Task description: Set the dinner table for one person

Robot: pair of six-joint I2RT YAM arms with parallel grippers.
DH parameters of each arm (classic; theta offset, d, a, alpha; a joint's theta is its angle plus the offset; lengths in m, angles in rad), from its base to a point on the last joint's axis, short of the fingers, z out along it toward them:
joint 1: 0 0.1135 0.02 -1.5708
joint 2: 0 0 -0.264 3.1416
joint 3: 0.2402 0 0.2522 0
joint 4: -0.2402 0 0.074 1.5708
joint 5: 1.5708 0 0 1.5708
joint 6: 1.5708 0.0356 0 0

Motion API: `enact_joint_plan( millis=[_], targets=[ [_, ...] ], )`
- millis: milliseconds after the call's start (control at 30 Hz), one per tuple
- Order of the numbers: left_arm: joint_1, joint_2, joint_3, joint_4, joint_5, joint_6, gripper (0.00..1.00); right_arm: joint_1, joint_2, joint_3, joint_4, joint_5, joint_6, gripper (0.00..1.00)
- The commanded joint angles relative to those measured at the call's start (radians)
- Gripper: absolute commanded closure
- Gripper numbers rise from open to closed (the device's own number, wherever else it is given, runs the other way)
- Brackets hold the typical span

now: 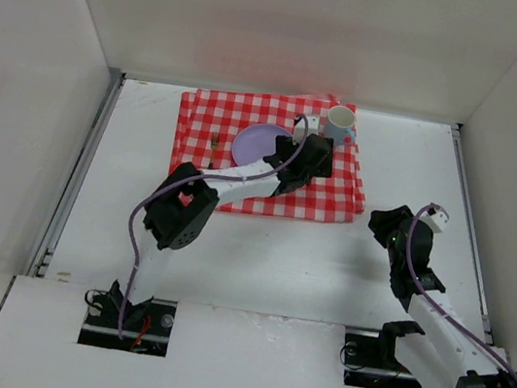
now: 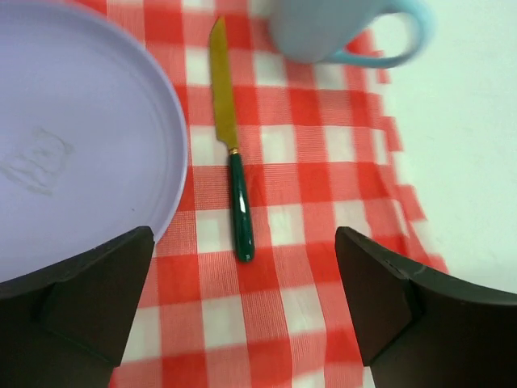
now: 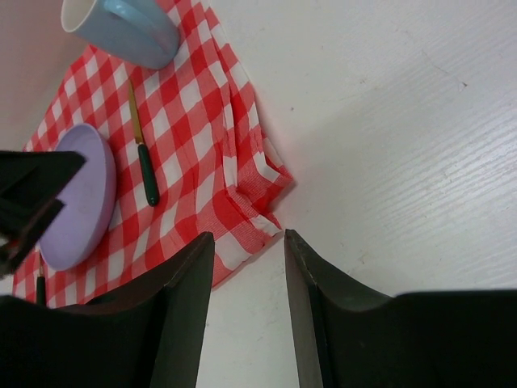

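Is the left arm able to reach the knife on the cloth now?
Probably yes. The left gripper is open above the cloth, and the knife lies bare between the plate and the mug, with nothing over it.

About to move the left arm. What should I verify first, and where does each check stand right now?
1. Left gripper open and empty: ok.
2. Gold-bladed, green-handled knife flat on the red-and-white checked cloth, below that gripper: ok.
3. Knife apart from round lilac plate and light blue mug: ok.
4. Right gripper open, empty, well apart from left gripper: ok.
5. Cloth lying smooth: not ok, its right edge is folded.
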Motion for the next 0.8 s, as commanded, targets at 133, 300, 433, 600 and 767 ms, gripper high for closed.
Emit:
enact_joint_plan(
  millis=[133, 300, 433, 600, 767],
  targets=[
    [-0.041, -0.467, -0.358, 0.184, -0.037, 0.107, 0.0, 0.012, -0.016, 0.038, 0.052, 0.035, -0.018, 0.53],
    [0.047, -0.8, -0.752, 0.181, -0.095, 0.057, 0.0, 0.018, -0.017, 0.041, 0.051, 0.038, -0.018, 0.52],
    [0.175, -1.102, -0.995, 0.032, -0.112, -0.049, 0.0, 0.018, -0.018, 0.041, 0.049, 0.04, -0.016, 0.46],
    [0.361, -1.359, -1.148, -0.219, -0.102, -0.195, 0.0, 0.029, -0.004, 0.043, 0.048, 0.072, -0.016, 0.0],
    [0.427, -1.466, -1.202, -0.368, -0.106, -0.286, 0.0, 0.041, 0.03, 0.057, 0.037, 0.089, -0.029, 0.0]
  ],
)
